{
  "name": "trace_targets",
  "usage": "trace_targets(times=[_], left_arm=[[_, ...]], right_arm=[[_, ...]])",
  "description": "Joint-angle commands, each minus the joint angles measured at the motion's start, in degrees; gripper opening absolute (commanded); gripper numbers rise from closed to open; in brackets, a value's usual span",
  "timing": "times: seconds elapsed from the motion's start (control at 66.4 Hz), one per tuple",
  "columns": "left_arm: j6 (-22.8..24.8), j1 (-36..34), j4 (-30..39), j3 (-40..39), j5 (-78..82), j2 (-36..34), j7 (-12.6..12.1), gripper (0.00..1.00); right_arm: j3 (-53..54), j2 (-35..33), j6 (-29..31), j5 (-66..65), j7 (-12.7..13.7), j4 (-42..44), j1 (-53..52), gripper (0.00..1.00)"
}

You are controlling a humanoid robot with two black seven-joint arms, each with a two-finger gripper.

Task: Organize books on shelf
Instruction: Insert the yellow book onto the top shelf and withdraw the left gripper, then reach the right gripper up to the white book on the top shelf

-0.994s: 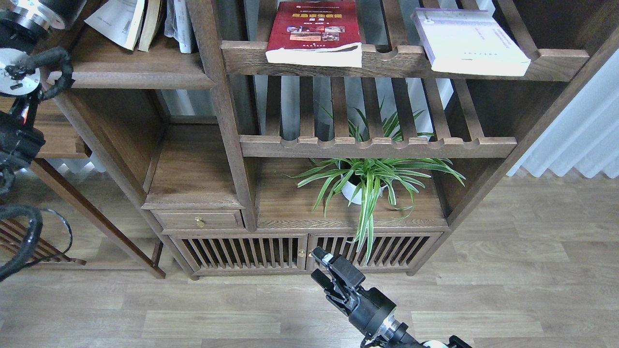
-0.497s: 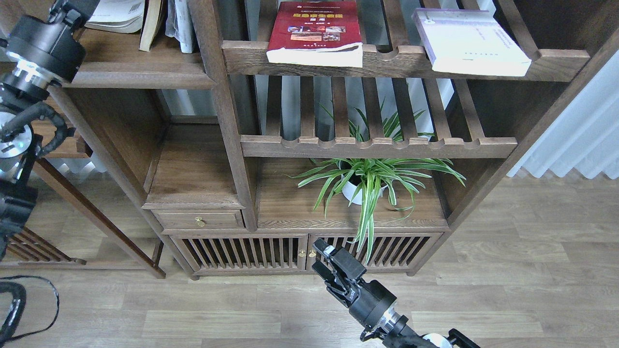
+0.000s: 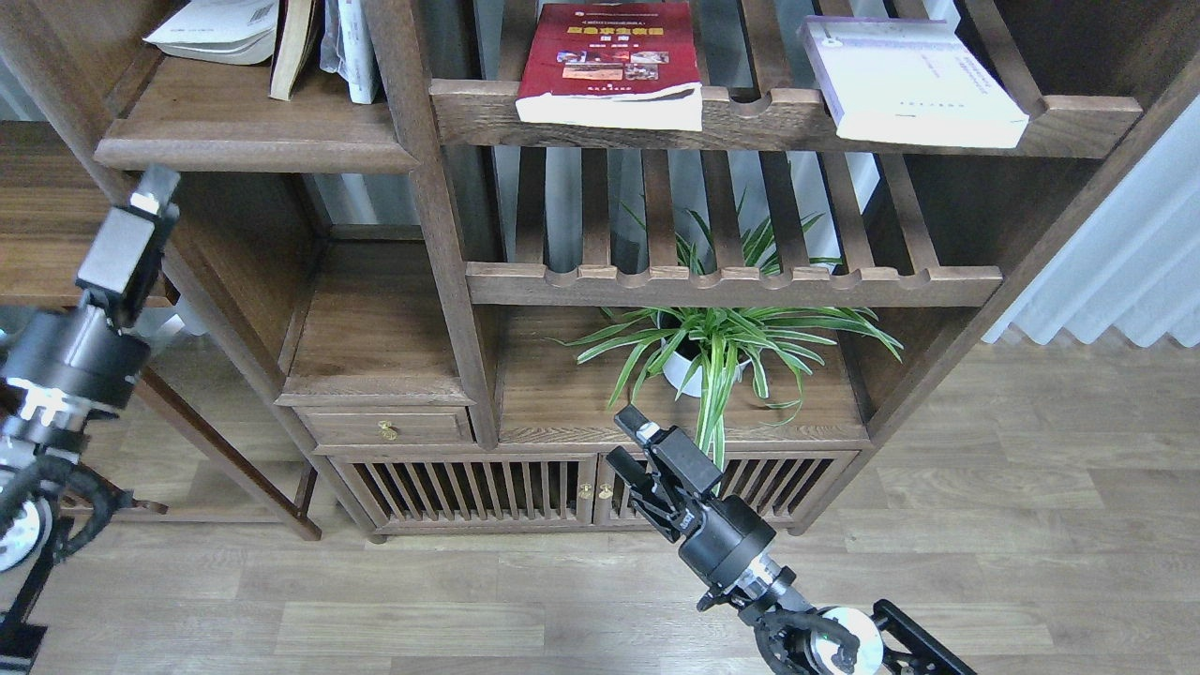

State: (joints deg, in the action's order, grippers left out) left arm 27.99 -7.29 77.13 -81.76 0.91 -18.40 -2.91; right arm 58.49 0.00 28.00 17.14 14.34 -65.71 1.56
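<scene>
My left gripper (image 3: 150, 192) is up at the left, just below the front edge of the shelf (image 3: 253, 150), and it's empty. I see it side-on as one dark block with a pale tip, so I cannot tell whether the fingers are parted. It touches nothing.

My right gripper (image 3: 626, 441) is low in the middle, in front of the cabinet doors (image 3: 469, 487) and just beside the hanging leaves of the plant (image 3: 717, 342). Its two fingers stand a little apart with nothing between them.

Now the books. The red book (image 3: 609, 61) lies flat on the top slatted rack (image 3: 750, 117), its lower edge over the front rail. The lavender book (image 3: 914, 80) lies flat on the same rack to the right, turned at an angle, well apart from the red one. Over on the shelf, at the top left, an open white book (image 3: 220, 28) lies face down, and beside it a couple of volumes (image 3: 323, 47) lean against the post (image 3: 422, 206). Their covers are cut off by the frame, so I cannot tell their colours for sure.
</scene>
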Motion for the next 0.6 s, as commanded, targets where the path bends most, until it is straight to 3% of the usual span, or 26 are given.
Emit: trace_targets(times=[0.0, 0.075, 0.437, 0.587], left_arm=[[0.01, 5.00, 0.04, 2.04, 0.15, -0.05, -0.16, 0.84], [0.01, 8.94, -1.27, 3.62, 0.32, 0.04, -0.16, 0.88], [0.01, 9.66, -6.64, 4.68, 0.59, 0.04, -0.07, 0.92], [0.01, 8.78, -7.61, 3.89, 0.59, 0.21, -0.07, 0.93]], right_arm=[[0.83, 0.00, 0.00, -0.01, -0.01, -2.23, 0.38, 0.99], [2.23, 0.00, 0.00, 0.08, -0.10, -6.16, 0.90, 0.99], [2.51, 0.00, -0.93, -0.18, -0.80, -16.64, 2.92, 0.98], [2.51, 0.00, -4.44, -0.36, -3.26, -17.35, 1.17, 0.98]])
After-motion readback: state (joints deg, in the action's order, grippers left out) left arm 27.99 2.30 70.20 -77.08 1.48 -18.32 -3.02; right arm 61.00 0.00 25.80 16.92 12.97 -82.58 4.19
